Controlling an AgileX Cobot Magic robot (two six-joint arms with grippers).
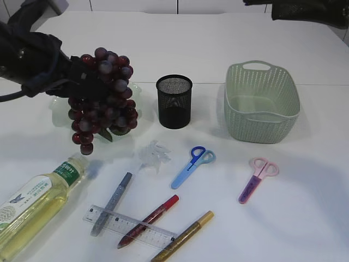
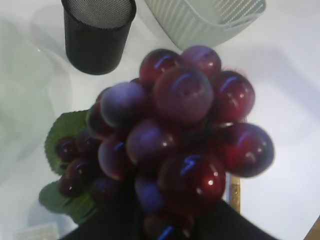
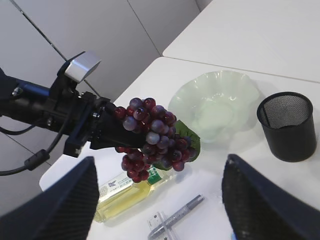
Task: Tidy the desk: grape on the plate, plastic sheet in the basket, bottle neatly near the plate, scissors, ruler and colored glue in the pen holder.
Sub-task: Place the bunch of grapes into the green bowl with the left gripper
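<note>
My left gripper point(image 1: 82, 76) is shut on the grape point(image 1: 103, 95), a dark red bunch with green leaves, held above the table in front of the pale green plate point(image 3: 240, 82). The grape point(image 2: 185, 125) fills the left wrist view. The bottle point(image 1: 32, 204) of yellow liquid lies front left. A crumpled plastic sheet point(image 1: 152, 153) lies mid-table. Blue scissors point(image 1: 192, 165), pink scissors point(image 1: 257, 179), the clear ruler point(image 1: 131, 225) and silver point(image 1: 112, 203), red point(image 1: 148, 221) and gold point(image 1: 182, 236) glue pens lie in front. My right gripper point(image 3: 160, 200) hangs open, high off to the right.
The black mesh pen holder point(image 1: 174, 101) stands upright at centre, right of the plate. The green woven basket point(image 1: 262, 103) stands to its right with nothing seen inside. The right arm point(image 1: 311, 11) hovers at the far right corner.
</note>
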